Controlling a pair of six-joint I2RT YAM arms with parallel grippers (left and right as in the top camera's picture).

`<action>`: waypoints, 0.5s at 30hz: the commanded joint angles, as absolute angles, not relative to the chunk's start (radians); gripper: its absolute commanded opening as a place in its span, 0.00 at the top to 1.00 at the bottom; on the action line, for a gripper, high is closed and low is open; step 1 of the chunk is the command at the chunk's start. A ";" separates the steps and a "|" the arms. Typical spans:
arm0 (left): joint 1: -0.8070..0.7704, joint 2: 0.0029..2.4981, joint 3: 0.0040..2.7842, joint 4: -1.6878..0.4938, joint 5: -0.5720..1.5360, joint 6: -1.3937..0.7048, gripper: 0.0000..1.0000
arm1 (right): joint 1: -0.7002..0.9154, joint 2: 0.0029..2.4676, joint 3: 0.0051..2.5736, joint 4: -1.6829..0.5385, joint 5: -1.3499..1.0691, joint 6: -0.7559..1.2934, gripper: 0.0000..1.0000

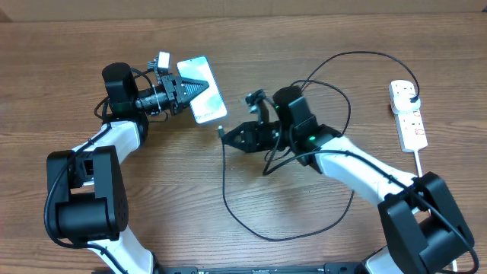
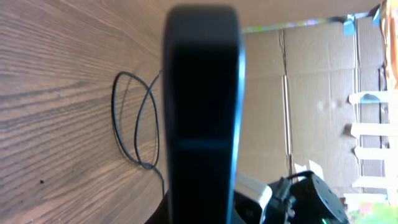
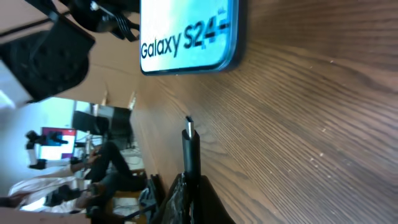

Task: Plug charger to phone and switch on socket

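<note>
Black jaws were tight on the cable end. The right gripper (image 1: 227,138) was clamped on the charger (image 1: 224,175) just behind its connector. In the right wrist view the connector tip (image 3: 189,129) stood clear of the fingers, aimed at the phone's short edge, close but not touching.

On the other side, the left gripper (image 1: 199,87) was closed on the phone (image 1: 211,105). Its own camera saw the handset edge-on, a dark slab filling the middle of the view. The screen glowed pale blue, with "Galaxy S24" readable.

From the connector the thin cable dropped across the wooden table (image 1: 183,190) and looped wide. It then arced over to the socket (image 1: 411,125), well apart at the far right, where a white charger plug sat in the end outlet. The switches were too small to read.
</note>
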State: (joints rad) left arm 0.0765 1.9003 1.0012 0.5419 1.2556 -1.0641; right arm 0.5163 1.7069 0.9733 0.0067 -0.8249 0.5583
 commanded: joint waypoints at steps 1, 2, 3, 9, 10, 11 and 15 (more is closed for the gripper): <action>0.049 1.901 1.034 0.597 1.234 -1.112 0.95 | 0.453 1.711 0.973 -0.025 -0.941 0.492 0.96; 0.042 1.911 1.040 0.611 1.225 -1.139 0.96 | 0.436 1.711 0.973 -0.049 -0.941 0.480 0.96; 0.033 1.927 1.051 0.630 1.219 -1.162 0.96 | 0.421 1.711 0.973 -0.068 -0.942 0.468 0.96; -0.015 2.042 1.128 0.713 1.233 -1.285 0.96 | 0.390 1.711 0.973 -0.115 -0.979 0.420 0.96; -0.023 2.058 1.135 0.724 1.232 -1.295 0.95 | 0.390 1.711 0.973 -0.115 -0.978 0.420 0.96; -0.027 2.068 1.139 0.741 1.232 -1.305 0.95 | 0.390 1.711 0.973 -0.115 -0.978 0.419 0.96; -0.018 2.080 1.141 0.836 1.232 -1.315 0.96 | 0.390 1.711 0.973 -0.160 -0.904 0.417 0.96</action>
